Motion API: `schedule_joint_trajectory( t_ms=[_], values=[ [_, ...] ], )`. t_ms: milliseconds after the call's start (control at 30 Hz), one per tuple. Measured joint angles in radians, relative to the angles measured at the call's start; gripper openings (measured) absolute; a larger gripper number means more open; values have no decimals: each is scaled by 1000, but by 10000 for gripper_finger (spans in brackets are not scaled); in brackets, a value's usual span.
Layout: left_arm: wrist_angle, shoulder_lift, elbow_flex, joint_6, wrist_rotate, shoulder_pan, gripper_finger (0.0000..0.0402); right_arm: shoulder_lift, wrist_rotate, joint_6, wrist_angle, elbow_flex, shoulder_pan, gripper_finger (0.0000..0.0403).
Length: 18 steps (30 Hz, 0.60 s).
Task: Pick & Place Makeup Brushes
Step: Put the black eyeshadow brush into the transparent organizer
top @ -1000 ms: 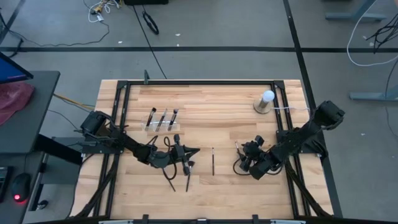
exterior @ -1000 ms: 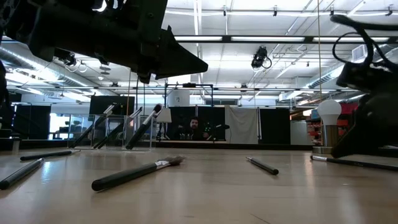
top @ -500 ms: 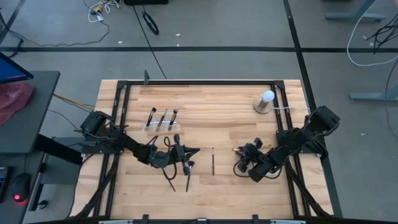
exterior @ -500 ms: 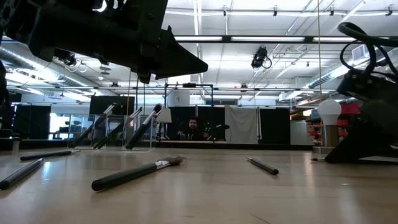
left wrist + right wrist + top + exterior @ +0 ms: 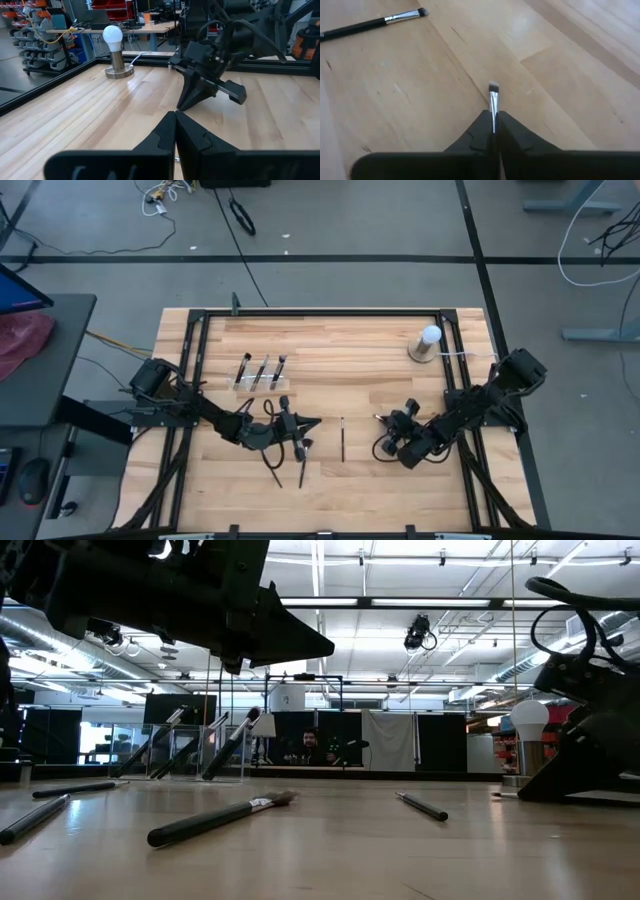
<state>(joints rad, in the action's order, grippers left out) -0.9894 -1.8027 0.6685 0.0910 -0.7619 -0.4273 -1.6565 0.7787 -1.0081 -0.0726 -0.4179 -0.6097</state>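
Black-handled makeup brushes (image 5: 342,439) with silver ferrules lie on a pale, light-brown wood-grain table (image 5: 340,350) framed in black.

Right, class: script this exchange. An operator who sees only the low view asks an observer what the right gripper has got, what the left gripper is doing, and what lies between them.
Operator: Has the right gripper got anything?
Observer: Yes. Its wrist view shows the right gripper shut on a makeup brush, ferrule and bristles poking out ahead.
Operator: And the left?
Observer: The left gripper is shut and looks empty.
Operator: Anything between them?
Observer: From above, one loose brush lies between the grippers, touching neither.
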Motion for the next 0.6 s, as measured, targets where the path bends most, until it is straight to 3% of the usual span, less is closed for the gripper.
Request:
schedule_joint_trajectory(
  t_ms=[300, 600],
  values=[
    [0, 0, 0, 0, 0, 10, 14, 14, -18, 99, 33, 5, 13, 9],
    [0, 0, 0, -6, 85, 10, 14, 192, -106, 272, 63, 21, 61, 9]
  ],
)
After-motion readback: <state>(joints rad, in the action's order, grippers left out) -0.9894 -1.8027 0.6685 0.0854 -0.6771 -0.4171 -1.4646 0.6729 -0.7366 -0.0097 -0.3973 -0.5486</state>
